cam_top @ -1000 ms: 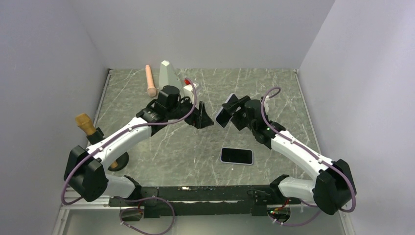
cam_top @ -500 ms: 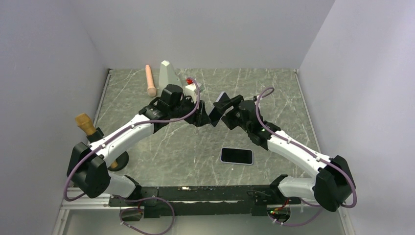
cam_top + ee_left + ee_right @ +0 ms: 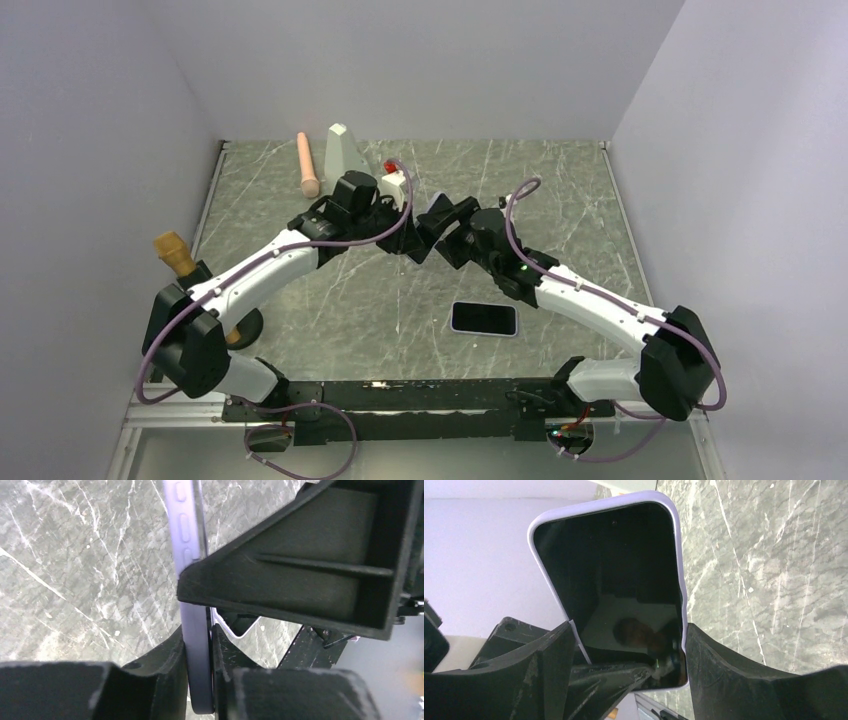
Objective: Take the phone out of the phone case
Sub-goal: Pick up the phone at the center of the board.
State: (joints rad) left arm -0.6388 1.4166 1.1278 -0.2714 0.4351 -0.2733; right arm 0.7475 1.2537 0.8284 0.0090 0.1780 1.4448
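Phone case [image 3: 676, 550] with the phone [image 3: 614, 570] inside hangs in the air, middle of the top view, clamped at its sides by the right gripper [image 3: 626, 640]. Left gripper [image 3: 199, 650] has just pinched its edge. Now both hold it, so the right one can let go.

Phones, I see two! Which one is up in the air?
The phone held between the two arms, off the table. The other phone lies flat on the table, nothing touching it.
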